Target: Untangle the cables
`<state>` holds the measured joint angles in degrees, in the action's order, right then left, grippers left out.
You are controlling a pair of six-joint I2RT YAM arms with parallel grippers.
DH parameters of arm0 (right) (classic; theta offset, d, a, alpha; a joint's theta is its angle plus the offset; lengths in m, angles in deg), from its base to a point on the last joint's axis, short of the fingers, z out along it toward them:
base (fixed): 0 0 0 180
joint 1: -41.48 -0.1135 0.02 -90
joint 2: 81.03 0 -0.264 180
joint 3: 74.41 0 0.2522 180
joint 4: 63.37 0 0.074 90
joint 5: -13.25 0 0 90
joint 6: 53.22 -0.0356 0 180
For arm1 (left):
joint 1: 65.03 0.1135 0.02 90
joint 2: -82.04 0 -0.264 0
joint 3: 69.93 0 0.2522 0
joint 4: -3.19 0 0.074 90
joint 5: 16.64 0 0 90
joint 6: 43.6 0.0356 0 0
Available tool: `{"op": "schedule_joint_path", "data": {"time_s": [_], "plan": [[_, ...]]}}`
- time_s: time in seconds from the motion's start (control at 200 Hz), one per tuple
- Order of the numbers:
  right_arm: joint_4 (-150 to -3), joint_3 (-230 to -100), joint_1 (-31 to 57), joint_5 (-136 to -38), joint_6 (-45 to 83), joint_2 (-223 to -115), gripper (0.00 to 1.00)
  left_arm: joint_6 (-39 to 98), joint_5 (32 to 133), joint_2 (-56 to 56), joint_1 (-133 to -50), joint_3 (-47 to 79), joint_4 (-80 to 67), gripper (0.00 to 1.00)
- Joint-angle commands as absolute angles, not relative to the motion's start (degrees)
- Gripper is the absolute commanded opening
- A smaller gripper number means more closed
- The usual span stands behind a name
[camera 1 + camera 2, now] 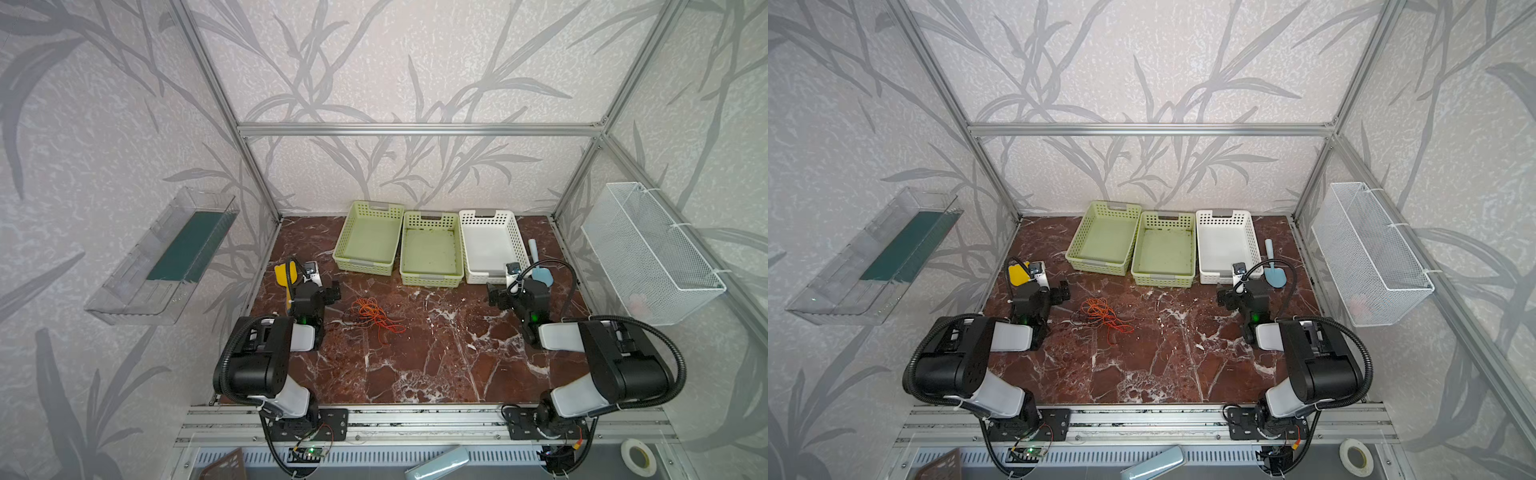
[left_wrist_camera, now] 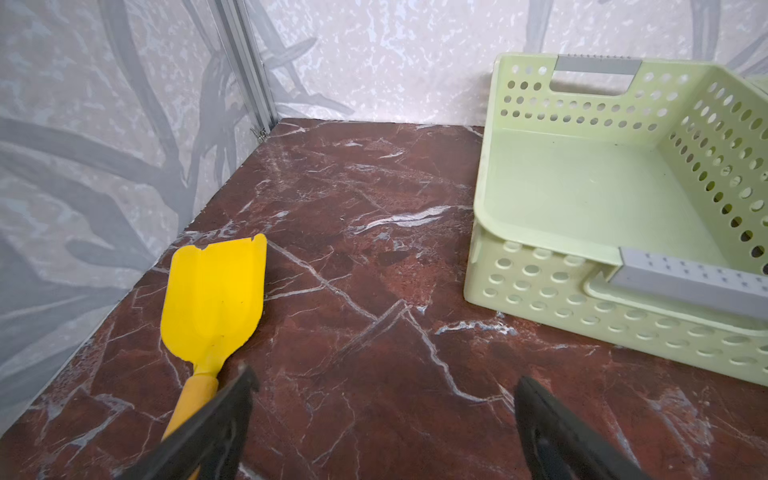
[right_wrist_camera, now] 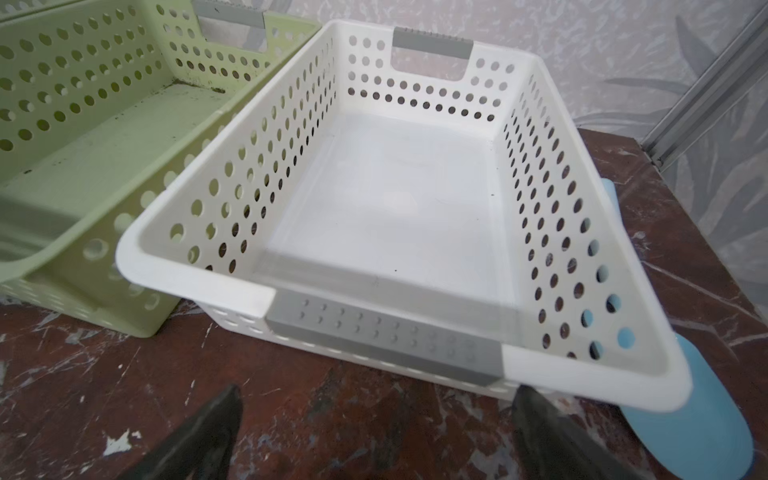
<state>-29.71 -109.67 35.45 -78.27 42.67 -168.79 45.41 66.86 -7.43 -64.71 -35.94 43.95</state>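
Lying tangled, cables (image 1: 371, 312), marble tabletop (image 1: 436, 357)

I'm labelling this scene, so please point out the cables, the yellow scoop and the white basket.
cables (image 1: 371, 312): in a top view, on the orange loops in the tangle's middle.
yellow scoop (image 2: 216, 291): left wrist view, on the middle of its blade.
white basket (image 3: 249, 297): right wrist view, on its near rim.

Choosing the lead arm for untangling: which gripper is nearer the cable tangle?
Left. The left gripper hangs open just left of the cables, a short gap away, not touching. The right gripper, also open, sits far to their right, near the white basket.
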Motion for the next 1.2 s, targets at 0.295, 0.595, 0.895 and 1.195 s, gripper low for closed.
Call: {"op": "schedule_joint_path", "data": {"time_s": [0.295, 0.595, 0.895, 1.195], "plan": [[-27.6, -110.7, 35.1, -77.7, 43.1, -169.3, 0.99, 46.1, 66.3, -7.9, -64.7, -35.6, 45.8, 0.99], [-27.6, -110.7, 35.1, -77.6, 43.1, -169.3, 0.99, 46.1, 66.4, -7.9, -64.7, -35.5, 45.7, 0.99], [-27.7, -110.6, 35.1, -77.6, 43.1, -169.3, 0.99, 45.7, 65.9, -7.9, -64.7, -35.1, 45.1, 0.99], [-27.6, -110.7, 35.1, -77.7, 43.1, -169.2, 0.99, 45.1, 63.4, -8.0, -64.7, -35.2, 45.3, 0.99]]}}
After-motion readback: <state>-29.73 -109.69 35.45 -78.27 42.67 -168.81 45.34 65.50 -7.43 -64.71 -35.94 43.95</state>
